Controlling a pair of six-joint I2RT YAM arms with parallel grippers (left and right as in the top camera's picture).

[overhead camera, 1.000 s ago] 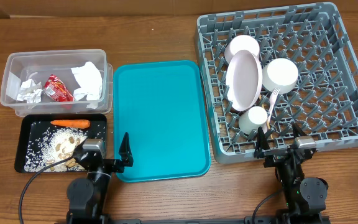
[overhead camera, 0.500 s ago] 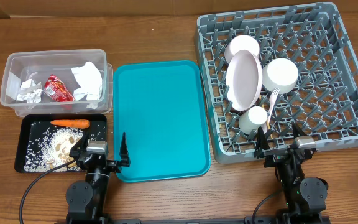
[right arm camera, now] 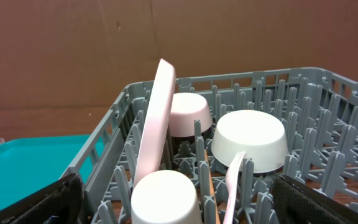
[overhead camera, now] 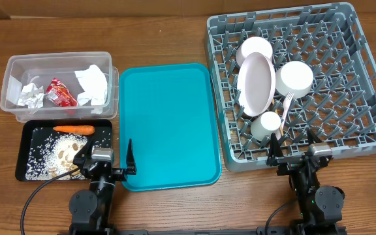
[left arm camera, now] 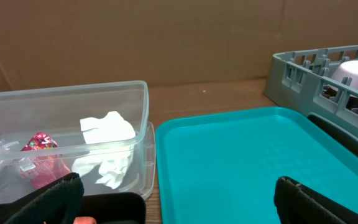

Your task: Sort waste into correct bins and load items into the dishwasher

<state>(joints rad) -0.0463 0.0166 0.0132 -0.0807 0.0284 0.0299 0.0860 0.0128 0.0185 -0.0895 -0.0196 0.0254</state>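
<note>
The clear tub [overhead camera: 8,85] holds crumpled napkins [overhead camera: 91,85] and a red wrapper [overhead camera: 61,93]; they also show in the left wrist view [left arm camera: 107,140]. The black tray [overhead camera: 22,153] holds the carrot [overhead camera: 74,130] and beige crumbs [overhead camera: 65,155]. The grey dish rack [overhead camera: 364,98] holds the plate [overhead camera: 256,81] on edge, bowls [overhead camera: 294,77], a cup [overhead camera: 266,124], a fork [overhead camera: 286,111] and a wooden stick [right arm camera: 209,186]. My left gripper [overhead camera: 103,162] is open and empty at the front between black tray and teal tray. My right gripper [overhead camera: 294,151] is open and empty at the rack's front edge.
A teal serving tray [overhead camera: 168,124] lies between the bins and the rack, with nothing on it. A brown cardboard wall [left arm camera: 166,37] stands behind the table. Both arm bases sit at the table's front edge.
My left gripper has turned slightly and settled near the front edge. The right arm and all objects have not moved.
</note>
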